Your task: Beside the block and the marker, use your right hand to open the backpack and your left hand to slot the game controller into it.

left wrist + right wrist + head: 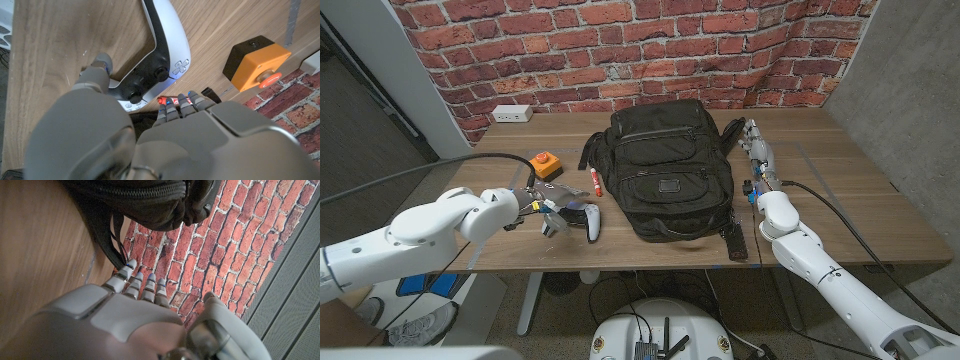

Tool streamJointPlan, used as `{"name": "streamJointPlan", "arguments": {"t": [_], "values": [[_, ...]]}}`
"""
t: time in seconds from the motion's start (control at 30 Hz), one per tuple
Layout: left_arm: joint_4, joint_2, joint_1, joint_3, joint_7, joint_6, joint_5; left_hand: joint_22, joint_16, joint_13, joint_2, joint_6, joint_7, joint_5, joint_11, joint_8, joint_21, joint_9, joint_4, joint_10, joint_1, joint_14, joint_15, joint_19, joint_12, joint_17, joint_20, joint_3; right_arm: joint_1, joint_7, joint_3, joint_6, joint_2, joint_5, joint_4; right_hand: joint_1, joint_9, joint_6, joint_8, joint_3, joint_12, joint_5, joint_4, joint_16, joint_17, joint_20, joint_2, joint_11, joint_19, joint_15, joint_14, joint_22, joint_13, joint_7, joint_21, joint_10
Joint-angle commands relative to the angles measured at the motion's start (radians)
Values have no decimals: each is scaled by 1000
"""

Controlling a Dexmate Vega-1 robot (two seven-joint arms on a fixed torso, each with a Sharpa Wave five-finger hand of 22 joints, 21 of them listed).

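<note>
White plastic, smooth and rigid: the game controller point(582, 219) lies on the wooden table point(840, 190) just left of the backpack point(669, 168). It looks light, but its glossy curved shell would likely slip in a loose pinch, so the sounder hold is probably around one of the two grips, with fingers wrapped rather than tipped against the sticks and buttons, which could take harm from pressure.

The left hand point(542, 211) is right at it. In the left wrist view the thumb sits against one side of the controller point(159, 62) and the fingers are open on the other; they have not closed on it.

The backpack is black fabric, soft and saggy, lying on its back with its zips shut as far as can be seen; it will give under a pull, so the zip tab or the top handle is the place to take it. The right hand point(756, 147) stands beside its right edge, fingers stretched out and apart, holding nothing, close to a dangling strap point(111, 239).

Past the controller lie the red marker point(594, 181), near the backpack's left edge, and the orange block point(548, 163) with its red button.
</note>
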Motion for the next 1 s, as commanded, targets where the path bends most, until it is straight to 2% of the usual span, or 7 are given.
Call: {"name": "streamJointPlan", "arguments": {"t": [0.03,0.07,0.27,0.4,0.83,0.9,1.0], "values": [[22,-15,-55,86,48,2,28,1,9,2,2,14,-11,6,-8,10,6,2,2,17,20,21,-44,10,10,5,-60,-7,-4,3,1,2,-1,1,-3,-10,4,2,4,8,7,3,-3,6,2,2,20,-4,-1,-3,2,2,1,-4,2,3],[25,-17,-58,91,56,-4,32,1,11,2,4,24,-16,5,-21,15,9,2,2,33,28,36,-47,25,14,5,-63,-9,-4,3,1,3,0,1,-2,-9,4,2,4,8,7,3,-3,6,2,2,20,-4,-1,-3,2,2,1,-4,2,3],[31,-20,-62,107,95,-5,43,1,20,1,4,98,-32,3,-39,45,11,1,2,107,74,123,-72,77,24,5,-77,-25,-2,5,1,9,3,2,2,-8,5,3,4,11,7,4,-5,6,1,2,21,-4,0,-3,2,2,1,-5,2,3],[32,-16,-56,109,123,-5,45,1,24,0,2,146,-32,2,-54,62,12,0,2,154,101,185,-94,110,28,4,-92,-39,-2,6,0,11,5,2,4,-8,5,3,5,11,7,3,-6,6,1,2,21,-3,1,-3,2,2,1,-4,3,2],[45,-26,-60,130,174,0,70,1,24,-2,5,242,-43,1,-78,91,12,-1,4,248,150,280,-120,170,34,3,-121,-67,-11,3,7,9,-1,3,-6,-7,5,4,5,14,7,3,-7,7,0,2,21,-2,3,-4,4,2,1,-4,4,2],[47,-25,-52,126,198,-1,70,1,24,-2,8,290,-55,0,-97,104,13,-2,6,297,166,319,-137,198,40,3,-137,-79,-11,4,7,10,-2,4,-6,-7,5,4,5,14,6,3,-7,7,0,2,22,-2,3,-4,4,2,1,-4,4,2],[48,-23,-45,124,220,1,74,1,23,-3,10,333,-69,-2,-109,113,14,-2,8,336,180,359,-148,227,41,3,-149,-93,-10,4,7,13,1,4,-2,-8,5,5,5,15,7,3,-7,7,0,3,21,-2,3,-3,4,2,1,-3,4,2]]}}
